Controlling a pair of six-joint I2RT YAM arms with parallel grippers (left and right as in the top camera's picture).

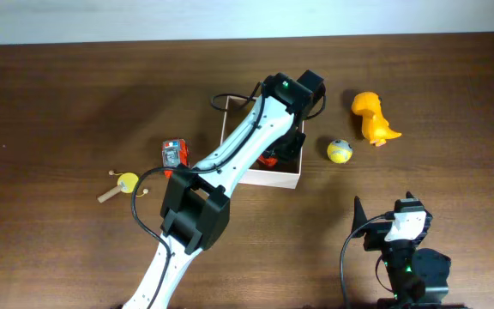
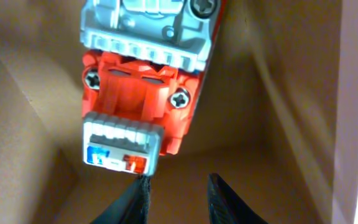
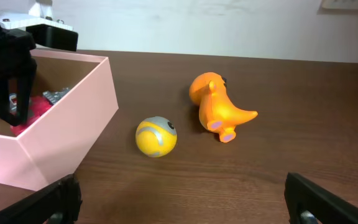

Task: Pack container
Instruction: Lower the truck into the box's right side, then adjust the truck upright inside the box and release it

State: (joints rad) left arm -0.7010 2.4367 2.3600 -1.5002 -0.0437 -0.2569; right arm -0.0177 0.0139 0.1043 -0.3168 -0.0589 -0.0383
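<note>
— Where is the container now?
— The container (image 1: 268, 178) stands near the middle of the table (image 1: 58, 103). A red and grey toy (image 2: 138, 93) lies inside it, on the cardboard floor.
— And the left gripper?
— The left gripper (image 2: 176, 199) is down inside the container, just beside one end of the toy. Its jaws are narrow, with only bare cardboard between them. Whether one finger touches the toy, I cannot tell.
— The right one?
— The right gripper (image 3: 182, 202) is spread wide and empty, well apart from the container. A yellow ball (image 1: 340, 151) and an orange dinosaur (image 1: 376, 118) lie on the table to the right of the container.
</note>
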